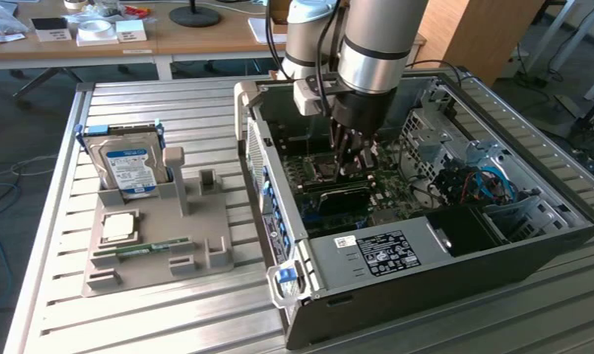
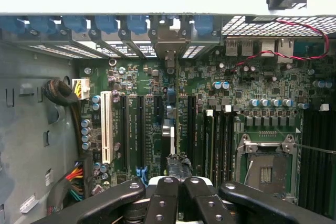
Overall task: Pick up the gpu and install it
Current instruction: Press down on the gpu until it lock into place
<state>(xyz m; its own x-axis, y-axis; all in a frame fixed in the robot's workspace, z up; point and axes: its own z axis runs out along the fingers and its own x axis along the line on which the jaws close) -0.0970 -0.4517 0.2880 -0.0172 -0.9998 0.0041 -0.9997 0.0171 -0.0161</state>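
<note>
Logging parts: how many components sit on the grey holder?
3: hard drive upright at the holder's far end, square chip in front, green memory stick nearest the camera; none seems hidden.

Ribbed metal table (image 1: 178,310), grey plastic holder (image 1: 149,258)

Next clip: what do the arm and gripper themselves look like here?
The arm is built of silver-grey metal tube segments with a black band at the joint, and a dark cable runs alongside it. The gripper has black fingers made of linked bars dotted with silver screw heads, mounted on a dark wrist section.
</note>
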